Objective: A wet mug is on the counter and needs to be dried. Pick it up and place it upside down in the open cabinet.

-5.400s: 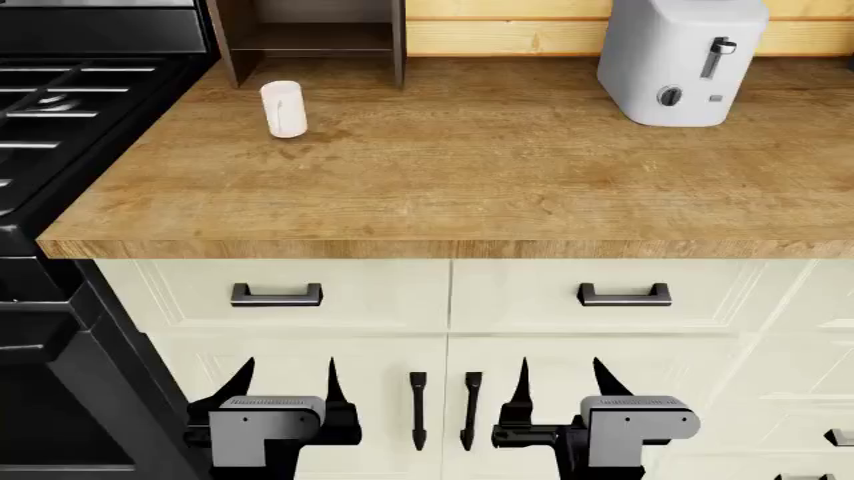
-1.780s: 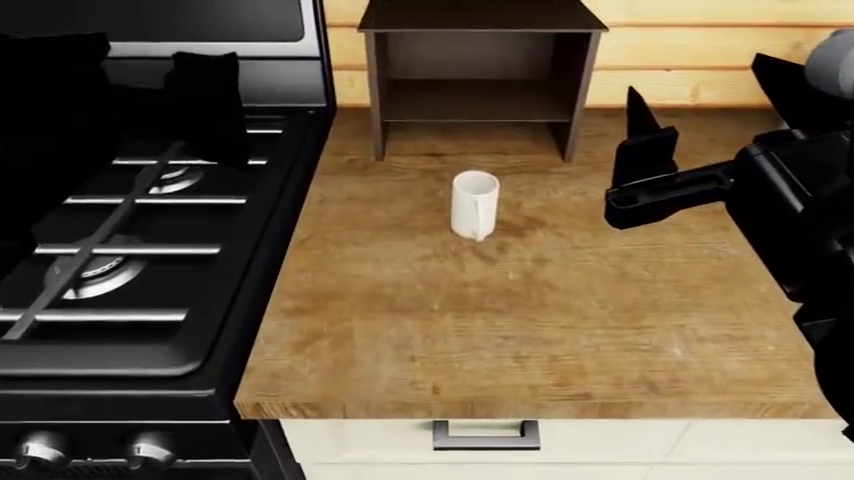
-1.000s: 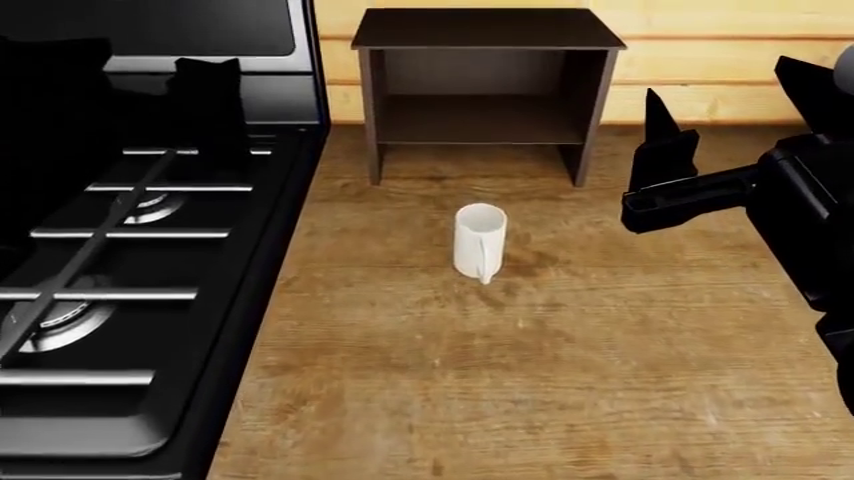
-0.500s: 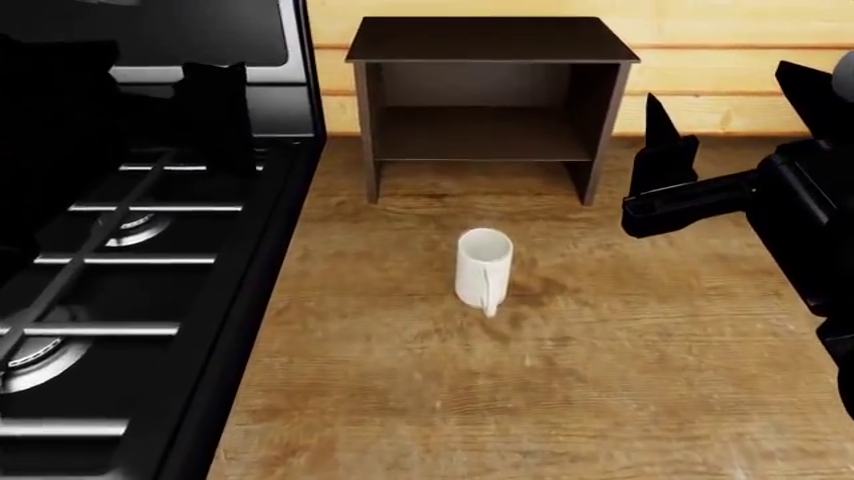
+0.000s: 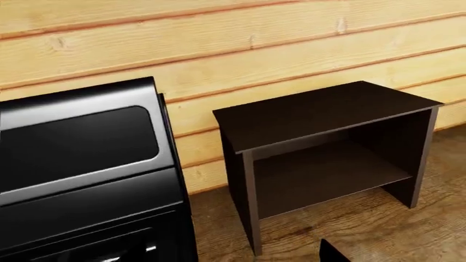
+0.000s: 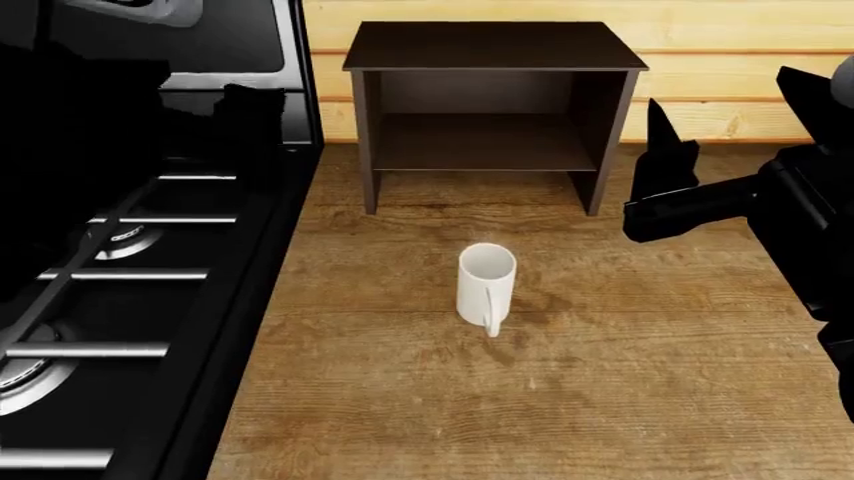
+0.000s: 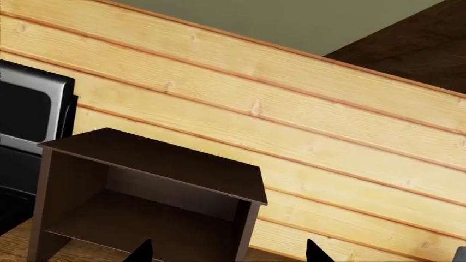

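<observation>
The white mug (image 6: 486,285) stands upright on the wood counter (image 6: 400,400), handle toward me, a little in front of the dark brown open cabinet (image 6: 494,110). My right gripper (image 6: 727,128) is open and empty, raised to the right of the cabinet and the mug, apart from both. In the right wrist view its two tips (image 7: 228,252) show at the bottom edge, one before the cabinet (image 7: 145,191) and one right of it. My left gripper (image 6: 174,120) is a dark shape over the stove, left of the cabinet, open and empty. The left wrist view shows one fingertip (image 5: 331,254) and the cabinet (image 5: 328,147). The mug shows in neither wrist view.
The black stove (image 6: 120,270) with grates fills the left side, flush with the counter's left edge. A light plank wall (image 6: 721,60) runs behind the cabinet. The stove's back panel shows in the left wrist view (image 5: 80,142).
The head view has shifted, so the mug sits lower and the cabinet shows more fully. The left gripper's dark shape has moved a little right. The right gripper has barely moved.
</observation>
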### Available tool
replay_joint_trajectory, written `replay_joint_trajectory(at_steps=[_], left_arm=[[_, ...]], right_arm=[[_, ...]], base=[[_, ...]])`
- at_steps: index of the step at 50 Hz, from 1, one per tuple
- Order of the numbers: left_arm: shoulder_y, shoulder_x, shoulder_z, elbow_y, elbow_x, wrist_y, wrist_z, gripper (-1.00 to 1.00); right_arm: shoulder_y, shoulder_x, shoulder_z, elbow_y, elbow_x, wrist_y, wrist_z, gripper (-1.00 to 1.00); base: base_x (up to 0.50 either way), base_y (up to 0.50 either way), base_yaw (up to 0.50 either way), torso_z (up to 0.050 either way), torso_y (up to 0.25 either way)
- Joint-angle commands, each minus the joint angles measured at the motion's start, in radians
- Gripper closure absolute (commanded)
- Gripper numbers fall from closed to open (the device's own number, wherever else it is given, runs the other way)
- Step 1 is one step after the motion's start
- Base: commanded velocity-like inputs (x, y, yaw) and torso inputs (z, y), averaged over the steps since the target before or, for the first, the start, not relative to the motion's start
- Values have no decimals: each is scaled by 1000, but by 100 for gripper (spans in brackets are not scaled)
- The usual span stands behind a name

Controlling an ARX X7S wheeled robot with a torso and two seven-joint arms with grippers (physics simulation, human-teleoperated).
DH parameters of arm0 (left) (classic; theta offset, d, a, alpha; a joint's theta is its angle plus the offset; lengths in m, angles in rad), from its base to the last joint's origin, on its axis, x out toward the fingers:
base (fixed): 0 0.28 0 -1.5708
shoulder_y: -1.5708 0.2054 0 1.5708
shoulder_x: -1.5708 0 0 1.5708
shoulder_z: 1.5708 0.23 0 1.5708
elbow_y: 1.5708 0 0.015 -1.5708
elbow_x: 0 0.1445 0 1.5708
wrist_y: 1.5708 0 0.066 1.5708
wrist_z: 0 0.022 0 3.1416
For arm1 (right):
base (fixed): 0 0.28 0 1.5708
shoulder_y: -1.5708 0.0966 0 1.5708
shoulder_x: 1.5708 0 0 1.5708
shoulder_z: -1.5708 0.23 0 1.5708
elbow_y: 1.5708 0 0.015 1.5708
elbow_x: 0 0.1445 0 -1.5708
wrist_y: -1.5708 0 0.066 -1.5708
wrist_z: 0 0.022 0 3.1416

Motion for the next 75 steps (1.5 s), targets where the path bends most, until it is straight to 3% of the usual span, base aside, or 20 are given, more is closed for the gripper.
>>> replay_joint_trajectory(at_steps=[1, 8, 23, 51, 75], left_arm=[[-6, 25, 50, -72, 12, -38, 115, -100], [6, 51, 80, -114, 40, -61, 228, -100], [31, 100, 146, -181, 15, -71, 303, -100], [16, 207, 256, -262, 214, -29, 520, -100], [-23, 296, 383, -440, 384, 41, 703, -100]], right_arm=[[-6, 10, -9, 2, 8, -14, 1, -100], [1, 16, -12, 10, 26, -18, 13, -100], [-15, 30, -17, 6, 20, -40, 5, -100], [-30, 47, -38, 1, 4, -70, -4, -100], [-50, 53, -63, -2, -36, -100, -27, -100]], base=[[0, 0, 0, 0, 0], [0, 0, 0, 0, 0], [0, 0, 0, 0, 0], [0, 0, 0, 0, 0], [0, 0, 0, 0, 0]])
